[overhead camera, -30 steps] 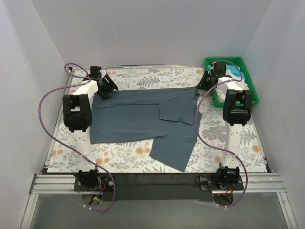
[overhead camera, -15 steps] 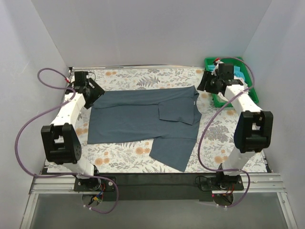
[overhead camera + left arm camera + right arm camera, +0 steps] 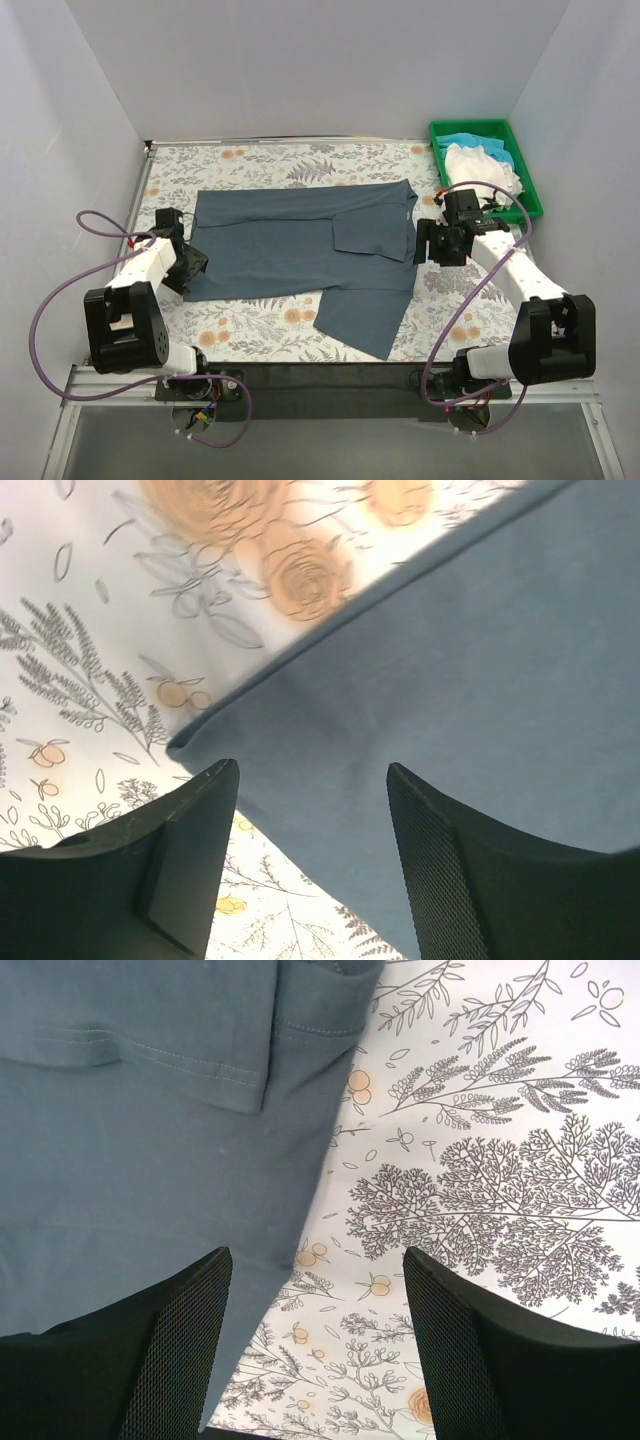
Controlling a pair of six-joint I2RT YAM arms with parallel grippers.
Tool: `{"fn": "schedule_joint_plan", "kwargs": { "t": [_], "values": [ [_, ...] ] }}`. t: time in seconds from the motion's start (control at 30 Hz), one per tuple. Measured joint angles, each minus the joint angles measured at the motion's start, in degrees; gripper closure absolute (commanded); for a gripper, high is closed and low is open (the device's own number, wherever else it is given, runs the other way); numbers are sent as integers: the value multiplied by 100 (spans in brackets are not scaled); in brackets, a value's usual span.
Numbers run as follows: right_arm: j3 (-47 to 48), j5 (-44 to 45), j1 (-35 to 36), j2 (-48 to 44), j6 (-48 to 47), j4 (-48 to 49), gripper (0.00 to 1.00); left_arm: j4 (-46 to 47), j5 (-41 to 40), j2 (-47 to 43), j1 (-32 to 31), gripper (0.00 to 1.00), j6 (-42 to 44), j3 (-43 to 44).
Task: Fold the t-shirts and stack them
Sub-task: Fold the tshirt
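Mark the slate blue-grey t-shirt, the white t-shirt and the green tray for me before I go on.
Dark slate blue-grey cloth t-shirt (image 3: pixel 280 245): top view, middle of its body.
White cloth t-shirt (image 3: pixel 482 165): top view, crumpled bulk in the tray.
Green plastic tray (image 3: pixel 470 124): top view, far rim.

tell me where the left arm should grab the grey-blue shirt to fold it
Pinch the grey-blue shirt at its near-left hem corner, coming in low from the left with the left gripper. The corner lies flat and free, with bare tablecloth beside it for a finger to slide under, and the open gripper hovers right there.
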Motion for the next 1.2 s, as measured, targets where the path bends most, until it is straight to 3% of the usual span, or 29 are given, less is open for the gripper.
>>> {"fn": "schedule_joint_plan", "kwargs": {
  "t": [0.13,0.57,0.9,1.03,1.2],
  "values": [
    [-61,-39,55,-144,-7,-7,36,35,-87,-101,0,48,-199,-295],
    [-273,-177,98,-199,-17,-9,36,-529,-732,-437,4,49,-686,-417],
    [-317,-227,136,-205,-17,-2,36,-214,-437,-334,4,46,-691,-623],
    [-450,-243,168,-205,-15,17,37,-87,-348,-153,4,55,-671,-686],
    [-621,-245,203,-205,7,20,39,-42,-341,-166,4,89,-627,-702]
  ]
}}
